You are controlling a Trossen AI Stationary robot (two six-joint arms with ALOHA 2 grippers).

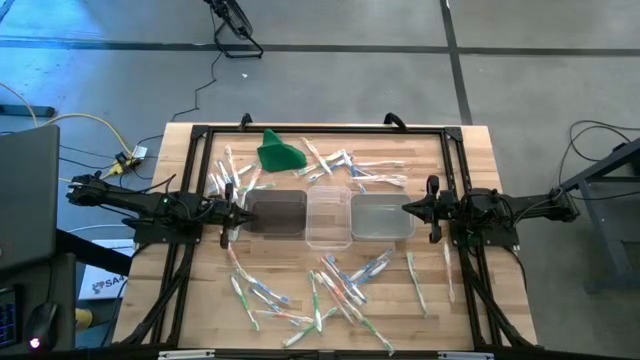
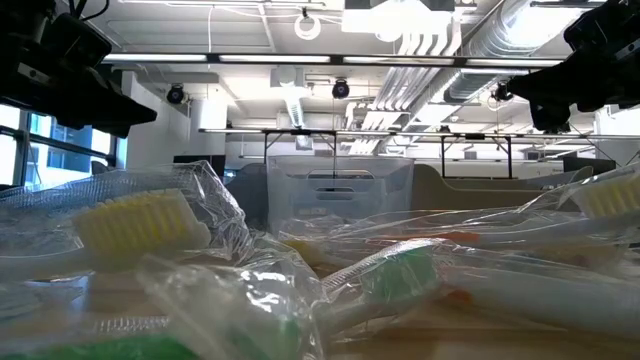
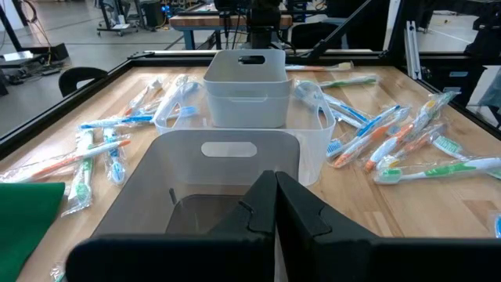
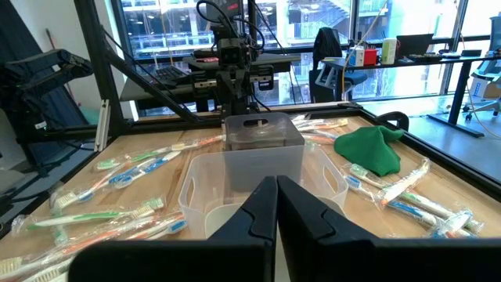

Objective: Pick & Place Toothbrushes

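Both tools are fully closed and empty: left tool (image 1: 236, 213) at the left end of the tub row, right tool (image 1: 408, 208) at the right end. Toothbrushes (image 1: 340, 285) lie scattered on the table (image 1: 470, 160), far and near of the tubs (image 1: 328, 218). Nearest the left tool is the cluster just far of it (image 1: 232, 178), long axes mostly running near-far.

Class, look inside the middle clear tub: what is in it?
The middle clear tub looks empty; only wooden table shows through. Toothbrushes lie outside. Its floor is partly hidden in wrist views.

I saw a matt, planked wooden table (image 1: 470, 170), glossy crinkled plastic wrap on the toothbrushes (image 1: 340, 285), three smooth translucent plastic tubs (image 1: 328, 215), and a soft matt green cloth (image 1: 278, 153) at eleven o'clock.
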